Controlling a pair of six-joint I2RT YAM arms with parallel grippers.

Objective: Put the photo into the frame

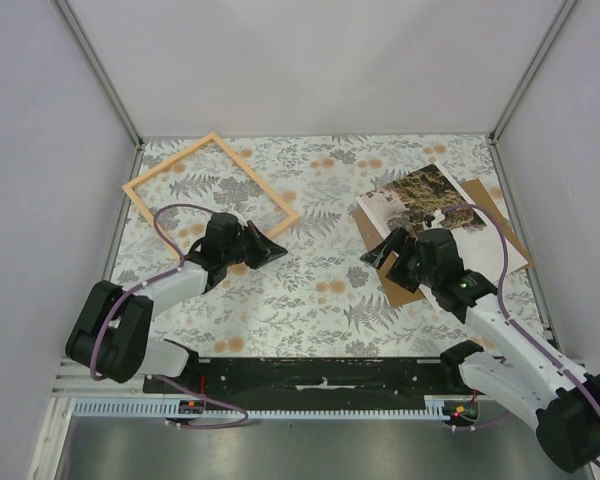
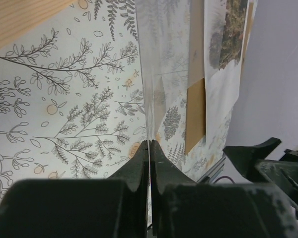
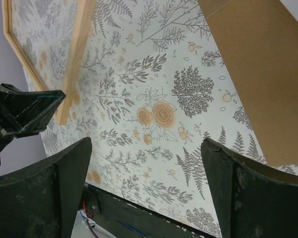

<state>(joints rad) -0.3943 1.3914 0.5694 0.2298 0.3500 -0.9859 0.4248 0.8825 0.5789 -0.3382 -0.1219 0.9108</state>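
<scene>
A: Claws?
B: Left claw (image 2: pixel 149 148) pressed together, a clear sheet held, by the frame (image 1: pixel 169 161). Right claw (image 3: pixel 146 144) spread, empty, beside the backing board (image 3: pixel 258 84).
A: Photo?
B: Photo (image 1: pixel 420 195) lies on the board, well apart from the frame. Probably light, floppy paper; pinch a corner. Frame holds nothing.

A: How many things lie on the counter (image 1: pixel 310 290)?
B: One frame (image 1: pixel 211 188) at ten o'clock; one photo (image 1: pixel 420 195) and one brown board (image 1: pixel 405 288) at two; perhaps one white sheet (image 1: pixel 492 245) there too.
A: Claws?
B: Two: left claw (image 1: pixel 275 250), right claw (image 1: pixel 380 256).
</scene>
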